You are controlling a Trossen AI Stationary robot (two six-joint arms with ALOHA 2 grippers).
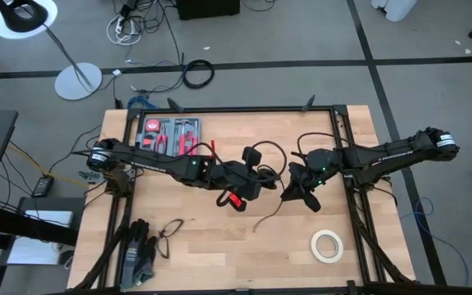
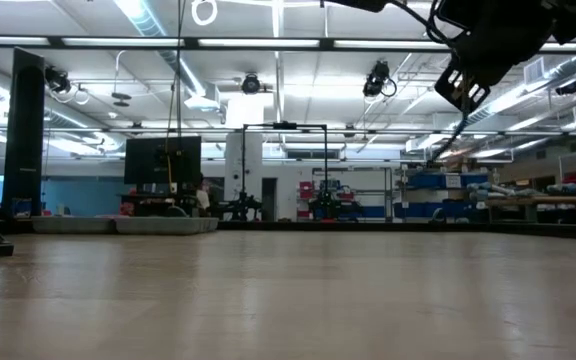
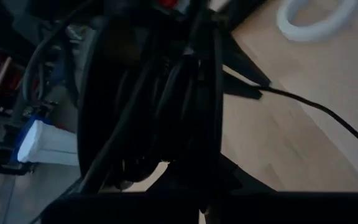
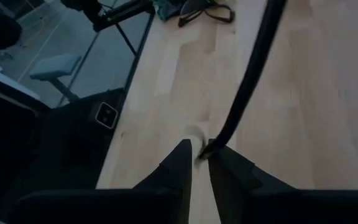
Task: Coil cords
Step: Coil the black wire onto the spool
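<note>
Tape roll — clear of cord

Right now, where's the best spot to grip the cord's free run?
Probably the straight stretch of the cord just beyond the right gripper. Come from above and pinch across it. It is thin there and runs as a single straight line, so a side-on pinch should close cleanly. The bundle at the left gripper is overlapping loops, which makes it harder to pick out one strand.
</note>
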